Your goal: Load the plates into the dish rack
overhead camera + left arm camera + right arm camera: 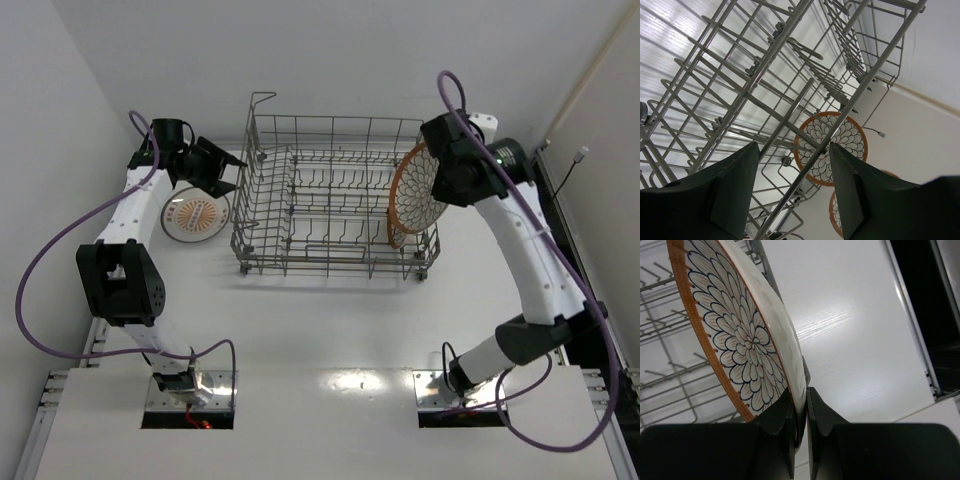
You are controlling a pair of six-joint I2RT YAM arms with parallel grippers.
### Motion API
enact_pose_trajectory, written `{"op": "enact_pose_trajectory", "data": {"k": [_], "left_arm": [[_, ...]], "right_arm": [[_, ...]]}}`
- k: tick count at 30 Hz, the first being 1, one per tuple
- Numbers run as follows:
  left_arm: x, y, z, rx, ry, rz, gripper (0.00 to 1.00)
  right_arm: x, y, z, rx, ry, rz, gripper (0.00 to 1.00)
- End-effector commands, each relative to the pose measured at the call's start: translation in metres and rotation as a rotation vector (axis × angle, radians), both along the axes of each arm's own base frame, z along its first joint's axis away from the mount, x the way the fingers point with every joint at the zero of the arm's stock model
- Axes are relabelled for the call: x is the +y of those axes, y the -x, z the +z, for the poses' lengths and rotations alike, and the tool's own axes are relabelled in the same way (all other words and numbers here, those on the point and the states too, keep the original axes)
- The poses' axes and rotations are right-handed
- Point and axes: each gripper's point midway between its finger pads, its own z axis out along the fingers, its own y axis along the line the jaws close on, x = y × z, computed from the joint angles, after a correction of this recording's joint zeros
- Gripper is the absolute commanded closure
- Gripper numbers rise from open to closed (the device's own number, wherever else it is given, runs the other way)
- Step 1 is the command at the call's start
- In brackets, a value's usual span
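At the near edge of a white table (330, 330), two white arms are bolted side by side. Farther out, the dish rack (330, 205), a grey wire basket with rows of upright tines, is set mid-table. Just beside its left end, a white plate with an orange centre motif (195, 216) is laid flat on the table. Above that plate's far edge, the left gripper (215, 166) is held with jaws spread and nothing between them, pointed toward the rack. At the rack's right end, the brown-rimmed plate with the white petal pattern (415, 190) is clamped by its rim in the right gripper (801, 405) and held on edge; whether it touches the tines cannot be told. A second brown-edged plate (397, 238) is partly seen just below it, its pattern unclear.
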Motion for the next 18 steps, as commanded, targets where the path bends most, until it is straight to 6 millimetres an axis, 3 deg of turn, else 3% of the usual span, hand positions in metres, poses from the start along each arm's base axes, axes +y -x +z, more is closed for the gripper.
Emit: {"op": "enact_pose_trajectory", "data": {"k": [1, 7, 12, 18], "left_arm": [[0.001, 0.002, 0.025, -0.057, -0.003, -0.002, 0.45], [0.003, 0.007, 0.023, -0.036, -0.015, 0.011, 0.45], [0.003, 0.004, 0.024, -0.039, -0.015, 0.011, 0.45], [0.002, 0.001, 0.021, -0.030, -0.008, 0.004, 0.45]], "right_arm": [[-0.015, -0.028, 0.046, -0.218, 0.070, -0.088, 1.00], [-0.007, -0.058, 0.044, -0.242, 0.162, -0.104, 1.00], [0.013, -0.087, 0.036, -0.216, 0.273, -0.058, 1.00], [0.036, -0.099, 0.014, -0.164, 0.360, -0.015, 1.00]]}}
